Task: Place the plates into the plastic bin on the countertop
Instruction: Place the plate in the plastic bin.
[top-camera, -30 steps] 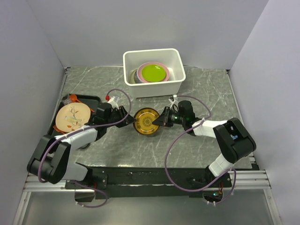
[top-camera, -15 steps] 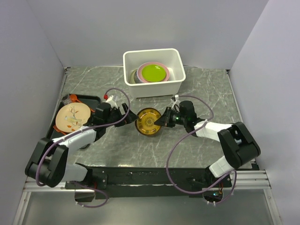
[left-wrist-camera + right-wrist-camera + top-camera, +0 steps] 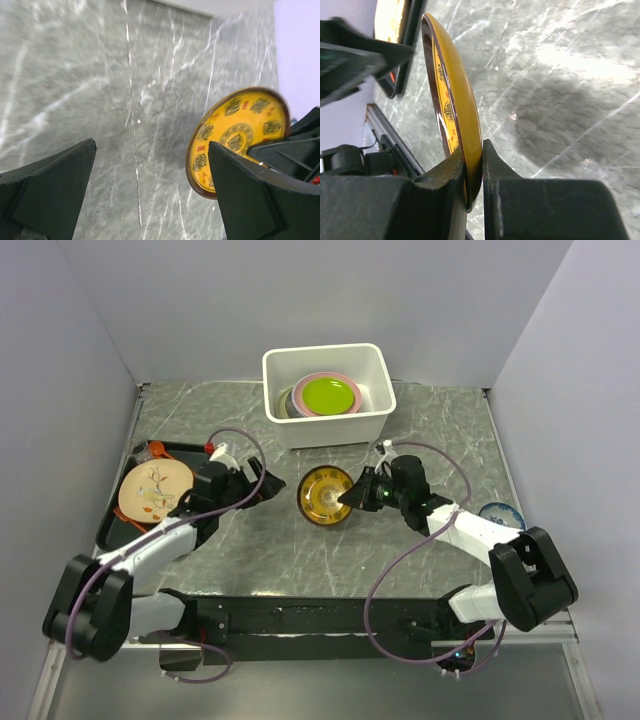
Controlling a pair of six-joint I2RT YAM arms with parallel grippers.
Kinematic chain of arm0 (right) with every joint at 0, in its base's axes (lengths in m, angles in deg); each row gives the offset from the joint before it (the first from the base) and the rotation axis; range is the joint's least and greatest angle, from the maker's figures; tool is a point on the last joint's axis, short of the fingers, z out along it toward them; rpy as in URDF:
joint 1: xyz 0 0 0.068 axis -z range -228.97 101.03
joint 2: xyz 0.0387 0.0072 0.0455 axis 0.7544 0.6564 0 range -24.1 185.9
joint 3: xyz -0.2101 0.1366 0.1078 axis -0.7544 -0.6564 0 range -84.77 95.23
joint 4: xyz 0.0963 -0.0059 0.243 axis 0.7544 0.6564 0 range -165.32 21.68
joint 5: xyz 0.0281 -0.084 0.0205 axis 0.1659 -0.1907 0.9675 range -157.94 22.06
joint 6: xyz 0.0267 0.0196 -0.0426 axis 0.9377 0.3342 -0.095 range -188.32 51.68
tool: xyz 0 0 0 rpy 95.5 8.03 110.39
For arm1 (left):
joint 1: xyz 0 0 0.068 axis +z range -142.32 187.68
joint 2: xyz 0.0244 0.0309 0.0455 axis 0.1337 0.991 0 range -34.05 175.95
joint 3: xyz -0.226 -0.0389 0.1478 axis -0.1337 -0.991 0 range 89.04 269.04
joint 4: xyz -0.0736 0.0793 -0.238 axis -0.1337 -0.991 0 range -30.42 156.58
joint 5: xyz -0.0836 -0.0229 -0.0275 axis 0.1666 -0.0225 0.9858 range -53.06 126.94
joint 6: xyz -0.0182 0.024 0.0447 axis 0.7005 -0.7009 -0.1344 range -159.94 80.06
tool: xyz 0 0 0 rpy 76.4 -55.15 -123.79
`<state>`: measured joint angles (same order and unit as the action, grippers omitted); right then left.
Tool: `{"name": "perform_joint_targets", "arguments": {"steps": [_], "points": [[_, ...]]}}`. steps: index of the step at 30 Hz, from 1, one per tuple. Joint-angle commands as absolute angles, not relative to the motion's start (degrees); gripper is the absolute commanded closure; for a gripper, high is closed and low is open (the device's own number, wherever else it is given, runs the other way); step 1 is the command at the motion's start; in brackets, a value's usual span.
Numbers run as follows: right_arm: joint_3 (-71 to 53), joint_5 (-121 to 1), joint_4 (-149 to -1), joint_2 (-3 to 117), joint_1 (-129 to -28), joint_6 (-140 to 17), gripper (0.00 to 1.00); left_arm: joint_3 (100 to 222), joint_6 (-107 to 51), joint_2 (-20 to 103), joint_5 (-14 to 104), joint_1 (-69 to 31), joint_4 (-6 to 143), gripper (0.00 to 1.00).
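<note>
The yellow plate [image 3: 325, 497] hangs tilted over the middle of the table [image 3: 270, 550], in front of the plastic bin [image 3: 330, 430]. The right arm's [image 3: 450, 522] jaws pinch its rim, narrowed onto that thin edge, probably because a flat plate offers no other hold. The left arm's [image 3: 170, 532] jaws stand wide apart beside the plate, touching nothing, so the right side alone carries it. The bin already holds a stack topped by a lime green plate [image 3: 330, 395], with apparent room on top.
</note>
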<state>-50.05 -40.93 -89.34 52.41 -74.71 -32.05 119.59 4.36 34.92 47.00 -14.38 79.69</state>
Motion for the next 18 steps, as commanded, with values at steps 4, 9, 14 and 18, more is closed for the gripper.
{"name": "perform_joint_targets", "arguments": {"steps": [4, 9, 14, 18], "points": [[-41.6, -41.4, -87.7, 54.1, -74.8, -34.4, 1.0, 118.6, 3.5, 28.4, 40.0, -14.0, 75.8, 0.01], [-36.4, -40.1, -87.2, 58.1, -74.7, -35.4, 1.0, 117.6, 3.0, 26.4, 38.6, -14.0, 73.6, 0.01], [-28.8, -39.9, -84.9, 61.2, -74.4, -36.4, 1.0, 117.2, 2.3, 23.9, 37.1, -13.9, 71.0, 0.01], [-21.3, -39.5, -83.5, 64.5, -73.4, -36.9, 1.0, 117.7, 1.2, 22.0, 33.8, -13.8, 68.4, 0.01]]}}
